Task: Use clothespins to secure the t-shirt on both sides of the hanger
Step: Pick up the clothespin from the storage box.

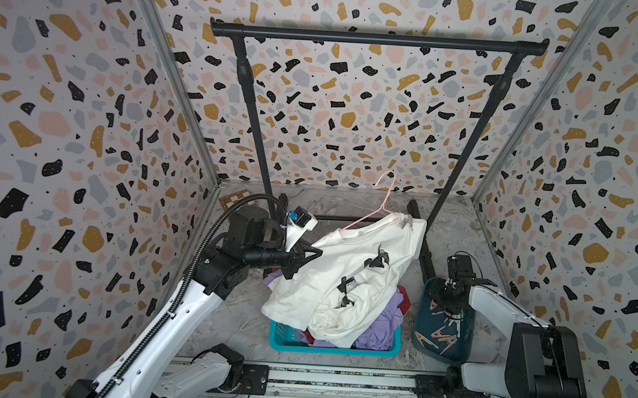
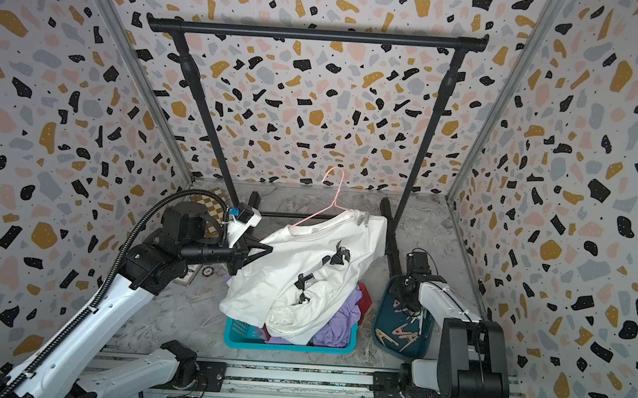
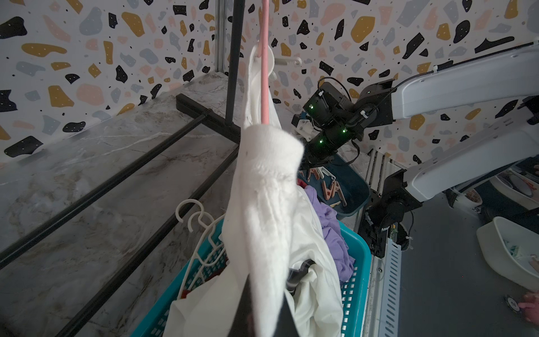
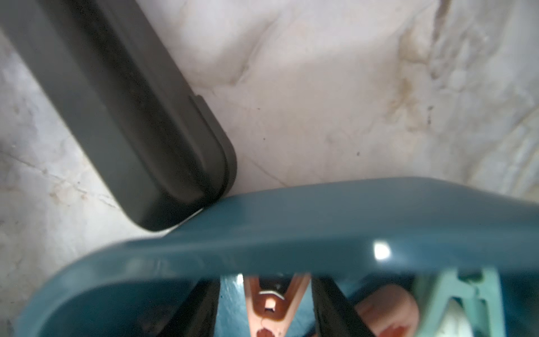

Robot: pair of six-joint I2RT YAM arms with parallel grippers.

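Down in the dark teal tray (image 4: 291, 221), the right gripper (image 4: 264, 291) straddles a peach clothespin (image 4: 274, 303). Its jaws are parted, with a sliver of tray showing beside the peg, so it is not yet pinching. Other clothespins (image 1: 444, 335) lie loose around it, a mint one (image 4: 455, 297) just beside. The left gripper (image 1: 303, 262) is clenched on the t-shirt (image 1: 347, 271) at the shoulder on its own side, holding shirt and pink hanger (image 3: 264, 73) above the turquoise basket (image 1: 281, 331). What looks like a pale peg (image 1: 405, 222) already sits on the opposite shoulder, so I judge this the pick of the second one. Next comes a firm squeeze on the peg's handle end, a clean lift, then a carry to the held shoulder. No brand or lettering can be read anywhere — the shirt's black marks (image 1: 378, 258) are shapes, not words.
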